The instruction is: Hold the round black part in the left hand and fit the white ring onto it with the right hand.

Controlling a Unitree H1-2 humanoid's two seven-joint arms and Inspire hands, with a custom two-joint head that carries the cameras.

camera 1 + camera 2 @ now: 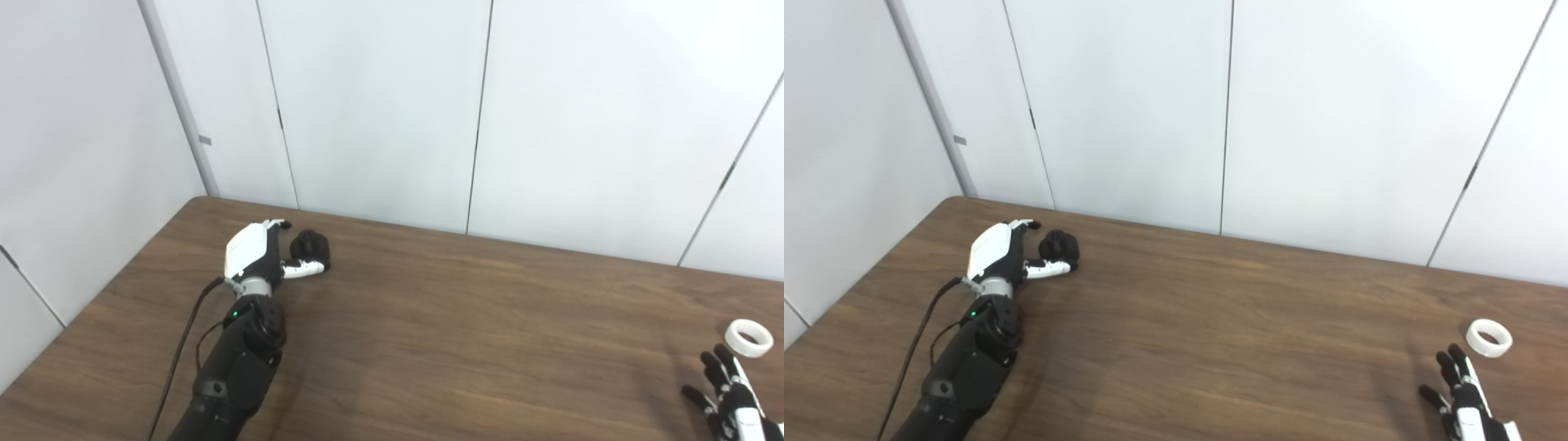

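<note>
The round black part [310,245] rests on the brown table [465,318] at the far left. My left hand [260,254] lies beside it, open. Its thumb [304,268] reaches along the part's near side and its fingers [278,224] stay at the far side, not closed on the part. The white ring [1489,337] lies flat on the table at the right. My right hand [1461,389] comes in at the bottom right corner with its fingers spread, open, a short way in front of the ring and not touching it.
White wall panels [380,110] stand right behind the table's far edge. A black cable [180,349] runs along the left forearm. The table's left edge [98,288] is close to the left arm.
</note>
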